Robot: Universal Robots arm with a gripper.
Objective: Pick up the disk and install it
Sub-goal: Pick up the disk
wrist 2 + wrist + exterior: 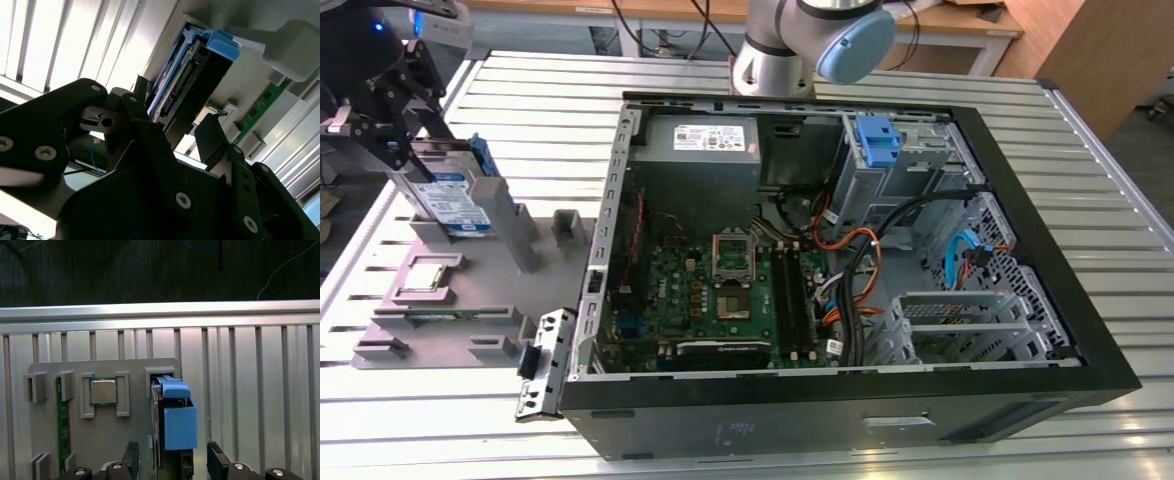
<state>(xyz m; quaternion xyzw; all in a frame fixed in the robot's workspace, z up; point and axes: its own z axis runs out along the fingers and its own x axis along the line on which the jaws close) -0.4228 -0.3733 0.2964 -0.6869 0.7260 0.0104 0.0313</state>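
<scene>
Gripper [173,447] jaws wide, straddling the upright disk [179,427], gaps either side, disk standing in a grey tray [100,440] near a chip [103,391], open case [787,420] on the exterior view's right.

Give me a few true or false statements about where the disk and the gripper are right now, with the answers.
1. The disk stands on edge in the grey fixture, outside the computer case. True.
2. The gripper is shut on the disk. False: in the first wrist view its fingers stand apart on either side of the disk, with gaps showing.
3. A processor chip lies on the grey fixture near the disk. True.
4. The computer case is closed up. False: its side is open, and the motherboard shows inside.
</scene>
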